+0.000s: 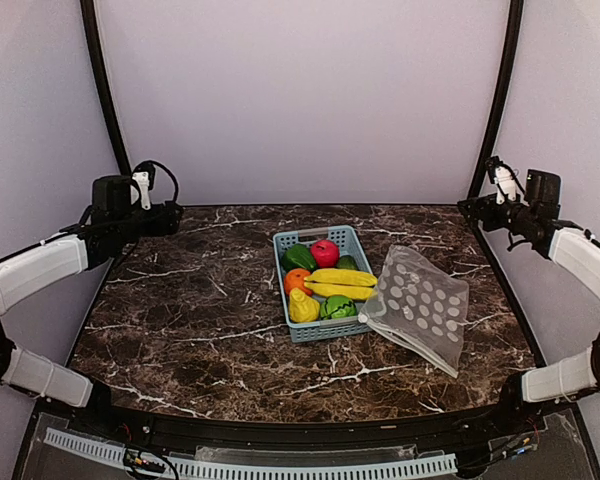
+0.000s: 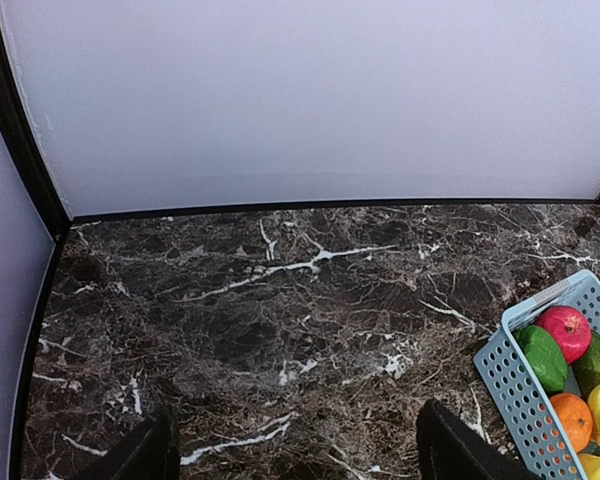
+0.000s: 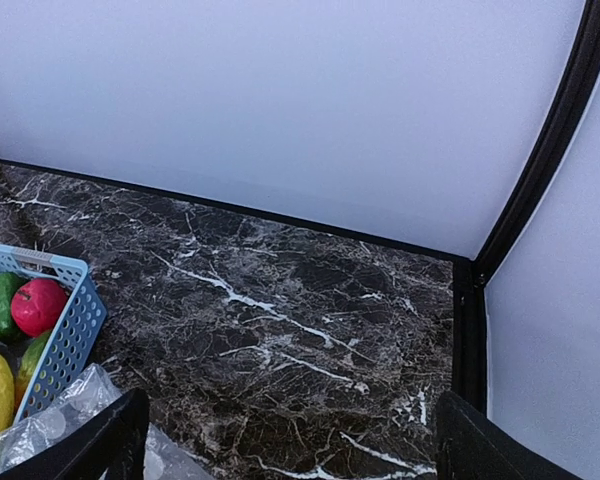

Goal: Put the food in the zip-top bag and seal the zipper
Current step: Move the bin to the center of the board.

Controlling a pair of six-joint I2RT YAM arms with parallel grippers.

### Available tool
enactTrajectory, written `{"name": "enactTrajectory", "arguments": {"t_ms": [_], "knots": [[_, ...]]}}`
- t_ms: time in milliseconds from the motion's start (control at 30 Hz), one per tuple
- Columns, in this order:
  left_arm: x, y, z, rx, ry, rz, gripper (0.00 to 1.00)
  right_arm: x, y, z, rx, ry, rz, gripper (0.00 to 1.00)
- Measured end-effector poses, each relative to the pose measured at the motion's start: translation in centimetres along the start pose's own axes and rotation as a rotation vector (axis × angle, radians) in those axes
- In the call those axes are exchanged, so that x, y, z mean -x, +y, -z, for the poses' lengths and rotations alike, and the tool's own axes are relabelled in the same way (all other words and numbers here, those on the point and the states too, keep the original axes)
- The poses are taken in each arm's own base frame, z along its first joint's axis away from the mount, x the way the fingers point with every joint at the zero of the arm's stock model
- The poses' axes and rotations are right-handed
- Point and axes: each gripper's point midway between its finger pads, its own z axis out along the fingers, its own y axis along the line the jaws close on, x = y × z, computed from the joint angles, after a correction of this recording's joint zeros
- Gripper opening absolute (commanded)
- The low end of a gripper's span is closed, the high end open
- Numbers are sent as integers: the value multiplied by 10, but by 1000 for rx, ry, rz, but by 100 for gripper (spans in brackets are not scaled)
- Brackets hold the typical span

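- Left gripper (image 2: 295,455): jaws wide apart, holding nothing, raised above the table (image 1: 180,300) at 10 o'clock of the basket (image 1: 325,328), well apart from it.
- Right gripper (image 3: 295,445): jaws wide apart and empty, at 2 o'clock, near the table's right rear corner.
- Food is all in the basket: banana (image 1: 342,283), apple (image 1: 325,252), orange (image 1: 297,281), pear (image 1: 302,307), pepper (image 1: 300,257).
- Bag (image 1: 420,305) lies at 3 o'clock, touching the basket's right wall. I cannot tell whether its mouth is sealed.
- Bare marble runs from the basket's 9 o'clock side to the left edge.
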Motion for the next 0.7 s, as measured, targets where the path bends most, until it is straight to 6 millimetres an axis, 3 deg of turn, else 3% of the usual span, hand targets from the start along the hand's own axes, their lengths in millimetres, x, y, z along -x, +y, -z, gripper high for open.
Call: {"name": "enactTrajectory", "arguments": {"t_ms": [133,300,700], "knots": [[-15,-16,-9,-43,47,-10,75,-14,-10,-5,-23,4,-32,98],[-39,-67,-15,-139,148,-46,65,-26,-12,-9,-8,2,-36,99],[-80,-204,-17,-248,318,-95,62,-37,30,-6,235,-43,22,99]]}}
